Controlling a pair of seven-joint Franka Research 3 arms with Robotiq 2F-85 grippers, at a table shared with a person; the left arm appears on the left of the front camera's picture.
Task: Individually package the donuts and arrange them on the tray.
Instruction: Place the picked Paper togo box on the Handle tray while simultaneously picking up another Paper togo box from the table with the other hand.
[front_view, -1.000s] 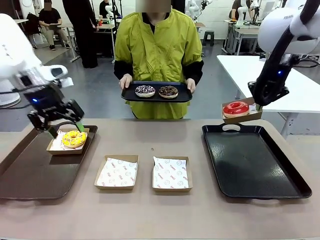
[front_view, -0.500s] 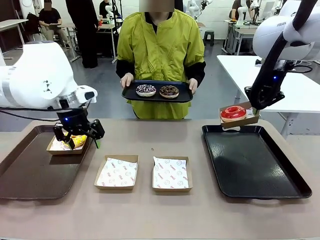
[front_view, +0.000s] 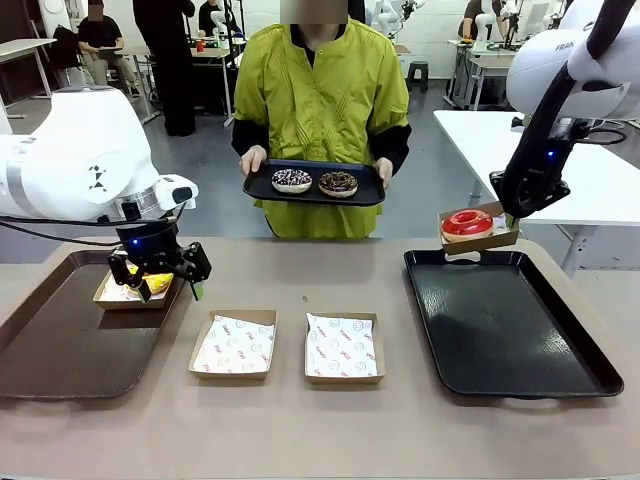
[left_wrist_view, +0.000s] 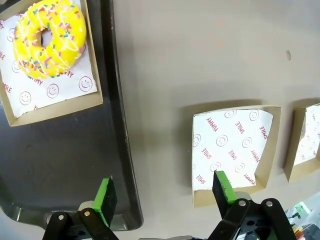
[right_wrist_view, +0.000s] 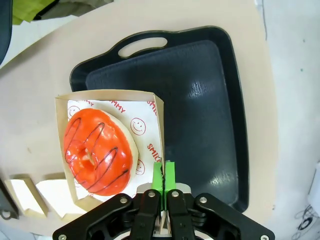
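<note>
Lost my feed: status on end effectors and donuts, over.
Left end effector open, by brown tray. Right end effector shut on box of red donut, at black tray edge. Yellow donut boxed; two donuts on person's tray. Nothing blocking.

Seen from above the left jaws, spread wide, green pads (left_wrist_view: 106, 196) at the bottom edge; upper left, a yellow-iced donut (left_wrist_view: 49, 37) in a paper-lined box (left_wrist_view: 55, 109) on a dark tray (left_wrist_view: 65, 170); right, on the tan bench (left_wrist_view: 200, 55), an empty lined box (left_wrist_view: 232, 150); just beside it, another box (left_wrist_view: 307, 145), cut off by the edge.
</note>
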